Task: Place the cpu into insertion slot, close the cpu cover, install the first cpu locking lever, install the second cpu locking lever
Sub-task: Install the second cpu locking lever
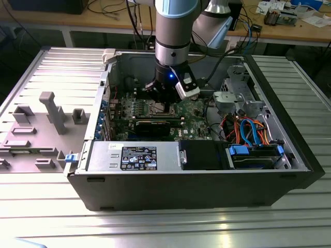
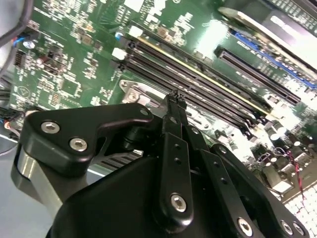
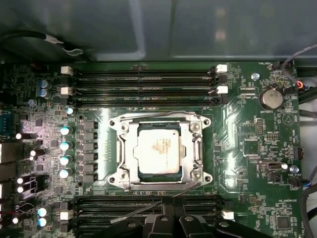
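The cpu [image 3: 158, 151], a silvery square chip, lies flat in the insertion slot [image 3: 140, 174] on the green motherboard [image 3: 247, 144]. The cpu cover [image 3: 124, 153], a silver frame, is down around it. One thin locking lever [image 3: 148, 115] runs along the frame's side away from my fingers. A second lever [image 3: 133, 213] slants out from the frame's near side and passes right at my fingertips. In both wrist views my gripper [image 3: 168, 199] [image 2: 174, 95] is shut, its tips together just beside the socket. In the exterior view the gripper [image 1: 164, 101] hangs low over the socket [image 1: 158, 108].
Black memory slots [image 3: 143, 82] flank the socket on both sides. The board sits inside an open computer case [image 1: 191, 181] with a drive cage [image 1: 232, 98], coloured cables [image 1: 248, 129] and a power supply [image 1: 134, 155]. A grey fixture plate [image 1: 46, 124] lies at the exterior view's left.
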Motion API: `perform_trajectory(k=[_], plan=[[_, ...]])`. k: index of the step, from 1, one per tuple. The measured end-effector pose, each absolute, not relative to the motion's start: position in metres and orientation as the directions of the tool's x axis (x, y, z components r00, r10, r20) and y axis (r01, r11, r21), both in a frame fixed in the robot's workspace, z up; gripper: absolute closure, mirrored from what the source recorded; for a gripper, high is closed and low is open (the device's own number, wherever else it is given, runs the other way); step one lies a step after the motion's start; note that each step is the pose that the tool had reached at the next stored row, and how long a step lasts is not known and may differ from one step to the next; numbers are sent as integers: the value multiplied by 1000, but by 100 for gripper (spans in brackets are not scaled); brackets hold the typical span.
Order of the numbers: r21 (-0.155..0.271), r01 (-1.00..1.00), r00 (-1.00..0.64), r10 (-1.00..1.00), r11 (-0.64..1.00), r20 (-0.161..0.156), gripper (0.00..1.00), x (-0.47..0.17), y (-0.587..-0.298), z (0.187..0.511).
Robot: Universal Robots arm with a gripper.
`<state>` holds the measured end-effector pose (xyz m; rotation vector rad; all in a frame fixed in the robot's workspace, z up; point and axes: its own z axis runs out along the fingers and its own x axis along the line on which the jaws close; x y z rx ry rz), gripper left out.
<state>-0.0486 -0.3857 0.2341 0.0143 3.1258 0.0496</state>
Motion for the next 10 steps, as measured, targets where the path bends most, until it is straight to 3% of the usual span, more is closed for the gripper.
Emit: perform_trajectory(k=[10], plan=[[33, -21, -1000, -21, 999, -15, 89, -62, -388, 234]])
